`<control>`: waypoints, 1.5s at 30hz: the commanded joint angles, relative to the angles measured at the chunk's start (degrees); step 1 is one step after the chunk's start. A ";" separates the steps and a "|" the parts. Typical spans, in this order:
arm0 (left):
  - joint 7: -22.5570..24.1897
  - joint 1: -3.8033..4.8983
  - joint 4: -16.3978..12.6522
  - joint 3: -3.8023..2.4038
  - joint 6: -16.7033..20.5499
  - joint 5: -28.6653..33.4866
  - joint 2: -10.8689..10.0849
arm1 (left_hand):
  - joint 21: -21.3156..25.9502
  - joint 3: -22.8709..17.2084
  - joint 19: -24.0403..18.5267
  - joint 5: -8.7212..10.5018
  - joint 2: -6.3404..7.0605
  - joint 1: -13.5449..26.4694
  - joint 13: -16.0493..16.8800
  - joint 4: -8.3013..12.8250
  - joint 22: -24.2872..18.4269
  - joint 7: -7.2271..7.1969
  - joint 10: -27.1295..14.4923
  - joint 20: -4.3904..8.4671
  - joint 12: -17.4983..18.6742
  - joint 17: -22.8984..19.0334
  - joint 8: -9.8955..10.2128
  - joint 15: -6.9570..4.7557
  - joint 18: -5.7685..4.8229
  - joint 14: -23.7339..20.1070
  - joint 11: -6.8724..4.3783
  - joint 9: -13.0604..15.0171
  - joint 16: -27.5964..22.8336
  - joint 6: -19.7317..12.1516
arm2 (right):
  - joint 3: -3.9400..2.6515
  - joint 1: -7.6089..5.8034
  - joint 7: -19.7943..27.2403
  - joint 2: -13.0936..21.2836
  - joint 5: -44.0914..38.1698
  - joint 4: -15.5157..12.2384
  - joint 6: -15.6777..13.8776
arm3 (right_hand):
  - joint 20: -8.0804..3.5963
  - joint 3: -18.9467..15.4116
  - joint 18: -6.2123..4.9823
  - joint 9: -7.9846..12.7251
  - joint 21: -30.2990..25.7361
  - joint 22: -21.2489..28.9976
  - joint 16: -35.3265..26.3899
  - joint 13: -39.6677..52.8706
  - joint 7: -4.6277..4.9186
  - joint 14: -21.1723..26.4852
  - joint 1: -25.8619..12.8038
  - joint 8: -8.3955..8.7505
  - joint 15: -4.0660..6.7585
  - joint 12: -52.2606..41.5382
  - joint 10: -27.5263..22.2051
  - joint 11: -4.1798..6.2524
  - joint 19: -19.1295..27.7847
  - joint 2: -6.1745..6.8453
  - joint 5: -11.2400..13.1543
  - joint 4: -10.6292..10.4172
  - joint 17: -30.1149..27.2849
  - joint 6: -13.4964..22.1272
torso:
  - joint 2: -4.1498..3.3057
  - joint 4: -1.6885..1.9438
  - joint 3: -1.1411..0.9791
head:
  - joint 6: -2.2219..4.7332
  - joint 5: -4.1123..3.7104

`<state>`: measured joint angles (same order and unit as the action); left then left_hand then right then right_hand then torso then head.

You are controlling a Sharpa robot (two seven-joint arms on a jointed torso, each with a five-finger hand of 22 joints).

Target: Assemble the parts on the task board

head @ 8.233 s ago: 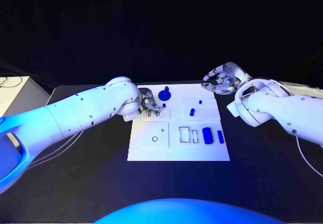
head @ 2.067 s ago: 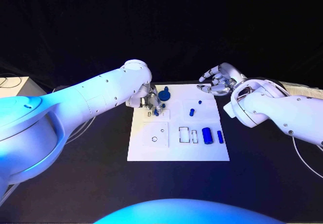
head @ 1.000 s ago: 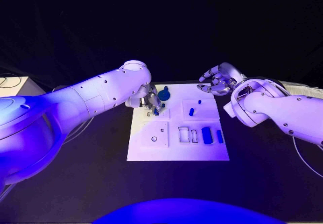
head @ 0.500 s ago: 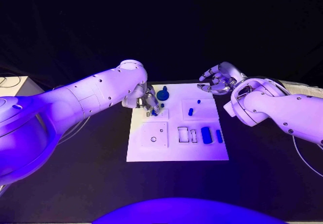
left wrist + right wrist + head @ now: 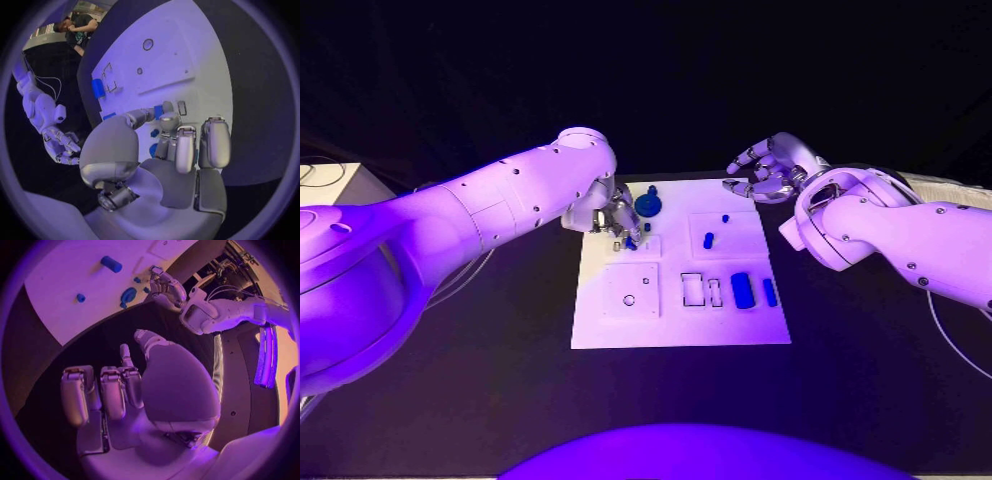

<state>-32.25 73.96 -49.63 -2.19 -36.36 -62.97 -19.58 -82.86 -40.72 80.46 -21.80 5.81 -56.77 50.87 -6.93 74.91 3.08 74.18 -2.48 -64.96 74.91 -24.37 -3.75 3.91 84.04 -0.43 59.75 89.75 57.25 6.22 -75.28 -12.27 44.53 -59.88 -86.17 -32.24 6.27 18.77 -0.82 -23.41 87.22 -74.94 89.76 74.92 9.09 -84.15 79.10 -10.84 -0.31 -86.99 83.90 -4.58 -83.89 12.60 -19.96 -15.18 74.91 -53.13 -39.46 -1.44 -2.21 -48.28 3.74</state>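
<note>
So the whole setup sits on a black table [image 5: 473,380], which runs out well past the left hand [image 5: 620,215] and the right hand [image 5: 764,175] to the sides and toward the robot. Way off to the outer side of the left hand, beyond the table's edge, there's a pale box [image 5: 332,195] with a dark wire lying across its top. A thin cable [image 5: 945,340] loops over the table, well back from the right hand and nearer the robot.

Left hand [image 5: 620,220] on task board [image 5: 681,330], small blue part [image 5: 630,241] pinched.
</note>
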 commanded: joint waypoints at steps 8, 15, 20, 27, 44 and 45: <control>-0.50 -0.18 0.38 0.18 -0.48 0.01 0.55 | -0.32 -10.55 0.26 -0.38 -0.59 -0.41 -0.27 10.56 1.61 -0.04 1.06 0.22 0.09 15.00 -0.33 -0.52 -0.68 5.93 -0.80 0.06 0.19 0.35 | -0.01 0.01 0.25 0.01 -0.60 -0.13 0.63 | -0.45 0.32 0.02 -0.07 -0.33 -12.72 -0.22 11.66 -0.08 -5.55 -0.55 -0.38 0.35 0.26 2.81 0.37 -4.65 0.04 -0.39 -0.01 13.86 0.44 | -0.03 -0.03 -0.02 | -0.20 0.00; -0.56 -0.19 0.44 0.21 -1.15 -0.13 0.72 | -0.17 -9.58 0.13 0.25 -0.21 0.40 -0.48 9.96 1.41 -0.10 1.16 0.29 0.28 14.95 -0.41 -0.55 -0.64 5.91 -0.81 0.18 0.15 0.28 | -0.01 0.01 0.27 0.09 -0.60 -0.21 0.60 | -0.46 0.37 0.00 -0.22 -0.42 -12.66 -0.24 11.67 -0.09 -5.54 -0.60 -0.48 0.36 0.25 2.82 0.39 -4.61 0.15 -0.42 -0.04 13.81 0.50 | 0.00 -0.03 -0.03 | -0.32 -0.04; -0.62 -0.20 0.54 0.23 -1.82 -0.14 0.84 | -0.03 -8.23 0.03 0.39 0.66 1.09 -0.67 9.58 1.27 -0.23 1.11 0.31 0.50 14.91 -0.46 -0.61 -0.62 5.90 -0.89 0.34 0.12 0.04 | -0.01 0.01 0.27 0.14 -0.60 -0.23 0.58 | -0.46 0.37 0.00 -0.22 -0.42 -12.66 -0.24 11.67 -0.09 -5.54 -0.60 -0.48 0.36 0.25 2.82 0.39 -4.61 0.15 -0.42 -0.04 13.81 0.50 | -0.02 -0.08 -0.05 | -0.41 -0.03; -0.64 -0.21 0.53 0.25 -2.03 -0.22 0.85 | 0.06 -7.38 -0.02 0.40 1.00 1.53 -0.71 9.14 1.18 -0.33 1.12 0.34 0.57 14.88 -0.51 -0.66 -0.60 5.88 -0.96 0.41 0.10 -0.01 | -0.01 0.01 0.29 0.20 -0.60 -0.29 0.54 | -0.46 0.37 0.00 -0.22 -0.42 -12.66 -0.24 11.67 -0.09 -5.54 -0.60 -0.48 0.36 0.25 2.82 0.39 -4.61 0.15 -0.42 -0.04 13.81 0.50 | 0.01 -0.01 -0.05 | -0.50 -0.03; -0.62 -0.24 0.53 0.26 -2.12 -0.71 0.67 | 0.33 -1.80 0.04 1.59 1.96 4.06 -0.72 5.42 1.11 -0.68 0.99 0.53 0.67 14.80 -0.30 -0.86 -0.60 5.86 -1.18 0.04 0.04 0.34 | -0.01 0.01 0.38 0.30 -0.60 -0.32 0.43 | -0.46 0.37 0.00 -0.22 -0.42 -12.66 -0.24 11.67 -0.09 -5.54 -0.60 -0.48 0.36 0.25 2.82 0.39 -4.61 0.15 -0.42 -0.04 13.81 0.50 | 0.02 -0.04 0.00 | -0.52 0.03; -0.62 -0.24 0.53 0.26 -2.12 -0.71 0.67 | 0.35 -1.72 0.03 1.60 2.00 4.09 -0.76 5.38 1.09 -0.69 0.96 0.53 0.70 14.78 -0.29 -0.87 -0.60 5.85 -1.18 0.03 0.03 0.34 | -0.01 0.01 0.39 0.30 -0.60 -0.32 0.43 | -0.46 0.37 0.00 -0.22 -0.42 -12.66 -0.24 11.67 -0.09 -5.54 -0.60 -0.48 0.36 0.25 2.82 0.39 -4.61 0.15 -0.42 -0.04 13.81 0.50 | 0.01 -0.04 -0.01 | -0.51 0.04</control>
<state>-32.75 73.99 -49.01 -2.10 -36.66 -63.40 -18.95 -82.86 -42.06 80.46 -20.43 7.89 -53.32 50.12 -2.12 74.91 2.77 75.30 -2.48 -64.50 74.91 -24.63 -4.21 3.91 83.86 -1.30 59.74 89.75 57.58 6.23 -75.28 -12.25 44.81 -59.91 -86.39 -32.24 6.27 18.77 -0.82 -23.57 86.99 -74.91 89.76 74.95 9.09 -84.15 79.10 -11.28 -0.31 -86.99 83.90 -4.58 -83.89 12.60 -20.18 -15.17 74.90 -53.13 -39.42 -1.48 -2.21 -48.80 3.78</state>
